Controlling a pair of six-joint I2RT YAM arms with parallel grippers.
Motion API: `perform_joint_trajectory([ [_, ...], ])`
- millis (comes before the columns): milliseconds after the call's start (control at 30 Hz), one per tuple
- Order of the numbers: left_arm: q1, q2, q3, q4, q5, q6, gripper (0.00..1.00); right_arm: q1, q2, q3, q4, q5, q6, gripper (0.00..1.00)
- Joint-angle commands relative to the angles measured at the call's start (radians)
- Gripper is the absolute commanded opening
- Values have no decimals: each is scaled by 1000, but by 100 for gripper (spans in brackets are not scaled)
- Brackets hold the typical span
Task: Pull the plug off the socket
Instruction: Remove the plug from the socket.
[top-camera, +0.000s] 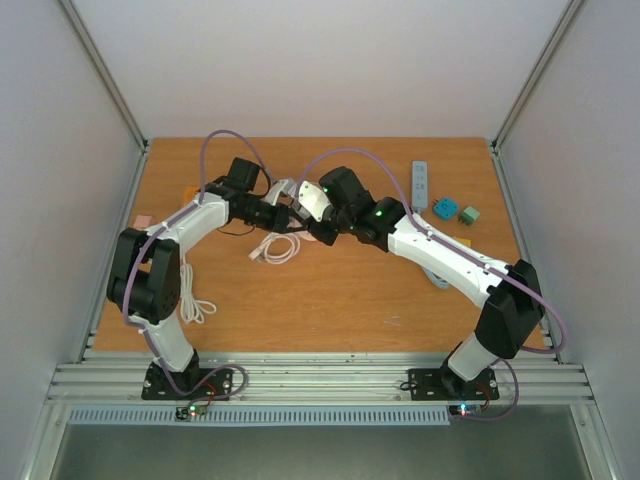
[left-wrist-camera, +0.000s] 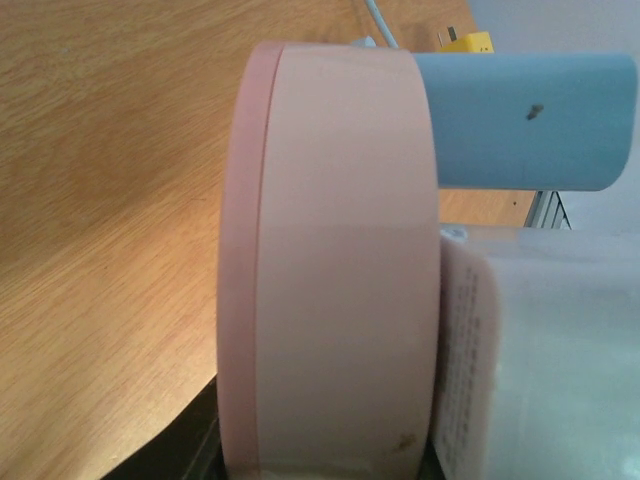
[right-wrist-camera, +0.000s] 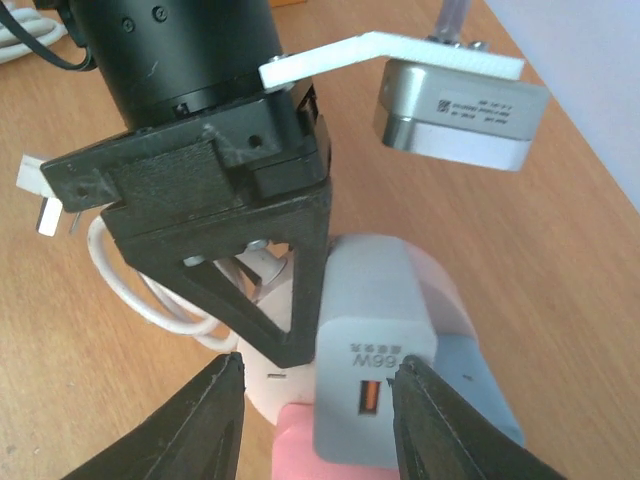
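Crowding left wrist view: socket (left-wrist-camera: 330, 270), plug (left-wrist-camera: 545, 360).

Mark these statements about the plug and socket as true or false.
1. The white USB charger is seated in the pink socket. True.
2. The right end effector has a finger on either side of the charger. True.
3. The left end effector hangs open, away from the pink socket. False: it is shut on the pink socket and holds it in place.
4. A cable is plugged into the charger's USB port. False: the port is empty, and its orange tongue shows.
5. The coiled white cable lies at the far right edge of the table. False: it lies near the middle, just on the near side of the two end effectors.
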Motion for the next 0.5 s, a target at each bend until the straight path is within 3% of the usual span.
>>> perform_joint_trajectory([
  [0,-15,-74,-3,73,74,30,0,5,-71,-27,60,31,-16,43],
  [300,-18,-84,-5,72,62,36,0,5,4,-4,30,80,8,50],
  [467,-20,-95,-16,76,39,70,1,5,9,0,37,97,25,37],
])
